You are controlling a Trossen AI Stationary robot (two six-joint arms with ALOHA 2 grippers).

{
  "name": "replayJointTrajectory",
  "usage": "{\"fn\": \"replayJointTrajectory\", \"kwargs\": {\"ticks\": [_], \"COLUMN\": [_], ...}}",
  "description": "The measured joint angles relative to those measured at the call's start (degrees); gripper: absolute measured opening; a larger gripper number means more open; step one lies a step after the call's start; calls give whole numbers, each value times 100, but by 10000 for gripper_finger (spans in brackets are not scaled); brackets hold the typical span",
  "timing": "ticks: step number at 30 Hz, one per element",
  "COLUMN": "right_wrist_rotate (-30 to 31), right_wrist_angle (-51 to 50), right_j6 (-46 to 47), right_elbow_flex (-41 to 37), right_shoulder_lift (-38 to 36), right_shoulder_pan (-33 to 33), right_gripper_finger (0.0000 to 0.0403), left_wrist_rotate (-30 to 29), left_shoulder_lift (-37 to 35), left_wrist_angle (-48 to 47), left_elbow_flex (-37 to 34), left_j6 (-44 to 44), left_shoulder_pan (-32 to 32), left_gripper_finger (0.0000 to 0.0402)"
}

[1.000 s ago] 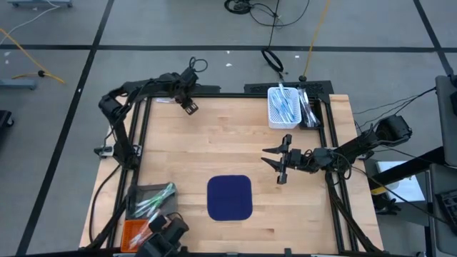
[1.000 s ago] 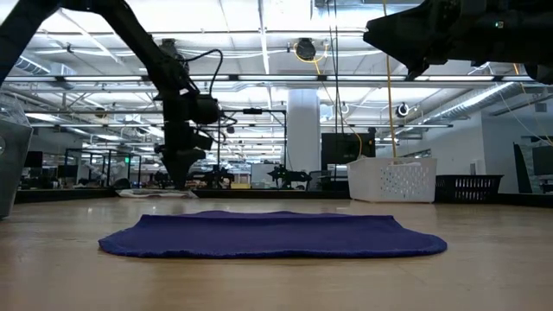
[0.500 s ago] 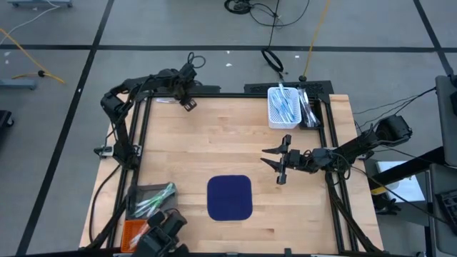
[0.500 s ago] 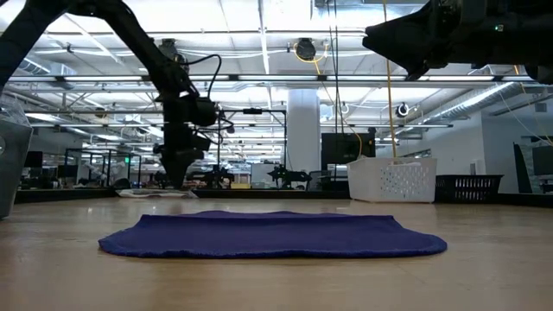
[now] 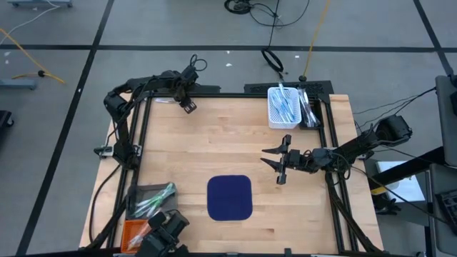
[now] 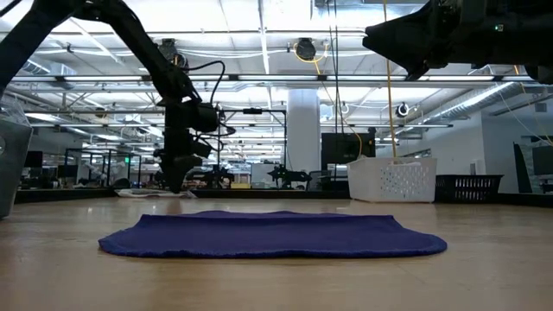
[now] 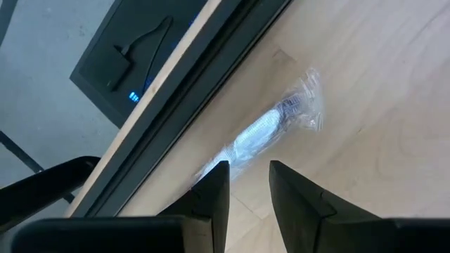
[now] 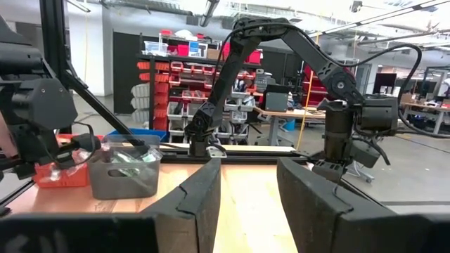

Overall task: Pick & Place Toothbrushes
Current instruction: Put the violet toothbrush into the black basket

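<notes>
Hovering near the table's far left edge, the left gripper (image 5: 187,106) has its fingers parted just above a toothbrush (image 7: 271,130) in clear wrap, which lies on the wood beside the black frame rail (image 7: 190,84). More toothbrushes (image 5: 285,106) fill the white basket (image 5: 272,114) (far right corner). The right gripper (image 5: 273,163) waits released, mid-table, right of the navy mat (image 5: 230,197).

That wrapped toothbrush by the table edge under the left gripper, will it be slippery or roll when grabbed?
Probably slippery: the wrapped toothbrush sits in clear crinkly film. It looks light and thin, so the open left gripper may nudge it. The loose wrap probably limits rolling.
</notes>
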Motion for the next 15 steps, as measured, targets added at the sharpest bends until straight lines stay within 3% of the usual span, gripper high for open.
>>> {"fn": "replayJointTrajectory", "kwargs": {"ticks": [15], "right_wrist_rotate": [2], "right_wrist_angle": [-39], "right_j6": [0], "right_elbow_flex": [0], "right_shoulder_lift": [0], "right_shoulder_pan": [-2], "right_gripper_finger": [132], "left_wrist_rotate": [-69], "left_shoulder_lift": [10], "left_wrist_angle": [90], "left_elbow_flex": [-2], "left_j6": [79], "left_shoulder_pan": [-35], "left_gripper_finger": [104]}}
